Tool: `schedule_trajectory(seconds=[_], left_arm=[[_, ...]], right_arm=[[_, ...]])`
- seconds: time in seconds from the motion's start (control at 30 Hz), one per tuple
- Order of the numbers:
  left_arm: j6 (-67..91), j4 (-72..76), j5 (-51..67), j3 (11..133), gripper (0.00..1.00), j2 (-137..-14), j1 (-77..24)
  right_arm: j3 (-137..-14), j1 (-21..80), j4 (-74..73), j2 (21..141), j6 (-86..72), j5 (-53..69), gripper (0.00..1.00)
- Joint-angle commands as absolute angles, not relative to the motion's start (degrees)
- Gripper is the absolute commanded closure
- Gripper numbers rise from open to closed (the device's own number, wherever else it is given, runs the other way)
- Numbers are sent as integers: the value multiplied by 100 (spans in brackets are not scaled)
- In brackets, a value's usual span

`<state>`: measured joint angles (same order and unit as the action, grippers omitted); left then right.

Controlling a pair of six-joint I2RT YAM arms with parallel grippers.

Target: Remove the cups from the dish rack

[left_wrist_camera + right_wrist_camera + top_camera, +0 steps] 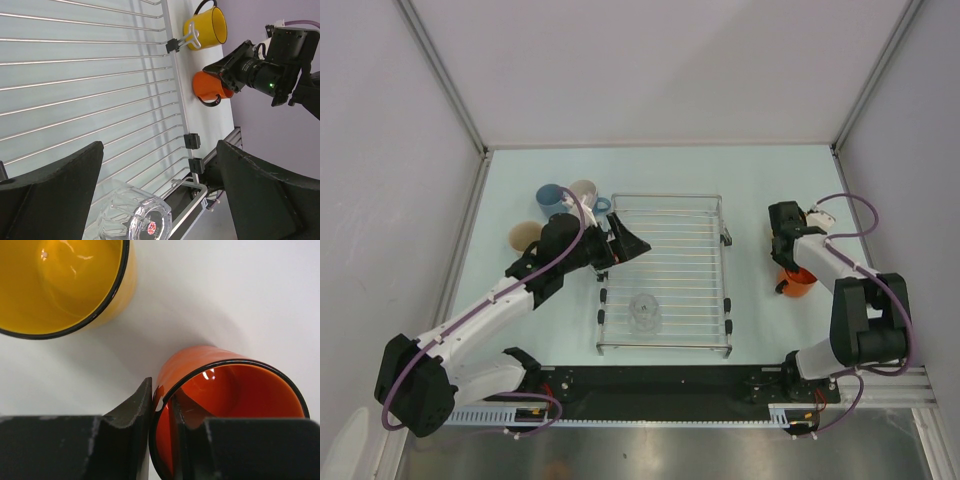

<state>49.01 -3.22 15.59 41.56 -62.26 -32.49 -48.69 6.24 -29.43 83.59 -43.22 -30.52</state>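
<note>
The silver wire dish rack lies mid-table. A small clear glass lies on its near part. My left gripper hangs open over the rack's left side, with the glass below and clear of its fingers and untouched. Right of the rack, my right gripper is shut on the rim of the upright orange mug, one finger inside and one outside. A yellow cup stands just beyond it.
Left of the rack's far corner stand a light blue cup, a beige cup and a tan cup. White walls enclose the table on three sides. A black rail runs along the near edge.
</note>
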Motion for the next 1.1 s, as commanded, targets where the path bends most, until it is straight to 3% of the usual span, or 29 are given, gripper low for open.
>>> schedule_trajectory(seconds=[0.0,0.2,0.43,0.83,0.93,0.97,1.07], left_arm=[[4781,-325,1512,4140,0,-6152,-3217],[4781,-334,1538,4131,0,-6170,-3217],[4799,-334,1538,4122,0,-6179,-3217],[4720,-413,1415,4192,0,-6161,-3234],[4501,-685,1196,4350,0,-6144,-3234],[4422,-825,1082,4385,0,-6135,-3226],[4132,-1211,853,4587,0,-6196,-3278]], right_arm=[[-5203,510,-2725,8490,-4210,-3200,100],[-5221,466,-2689,8613,-4140,-3032,100],[-5256,475,-2715,8104,-4087,-2751,75],[-5958,1080,-3577,7023,-4069,-3006,59],[-6038,1379,-3656,6584,-4069,-2988,47],[-6047,1484,-3674,6365,-4078,-2945,37],[-5942,1994,-3429,5899,-4043,-2892,20]])
